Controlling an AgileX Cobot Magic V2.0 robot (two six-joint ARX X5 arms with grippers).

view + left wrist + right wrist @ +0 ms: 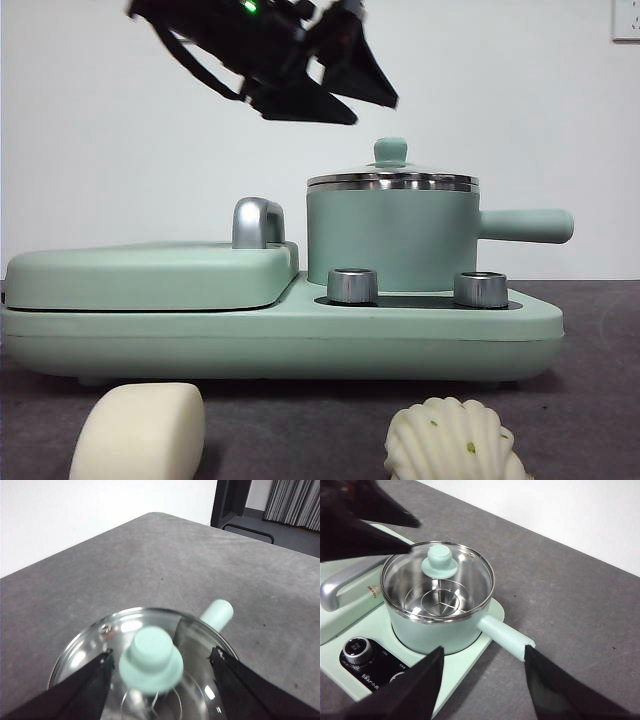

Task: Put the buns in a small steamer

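Above the steamer (392,232), the left gripper (160,662) is hanging with jaws spread either side of the lid knob (151,659); right gripper (482,680) waiting, jaws spread; buns (140,430) lying on the bench (600,400) in front; advise descending centred, closing squarely on the knob.

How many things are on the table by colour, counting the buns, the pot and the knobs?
Cream-white: 2, the smooth rounded-rectangular bun and the ridged shell-shaped bun.
Mint-green: 3, the cylindrical pot with glass lid, the flat hinged griddle cover and the appliance base.
Steel: 2, the round control knobs.
Total: 7.
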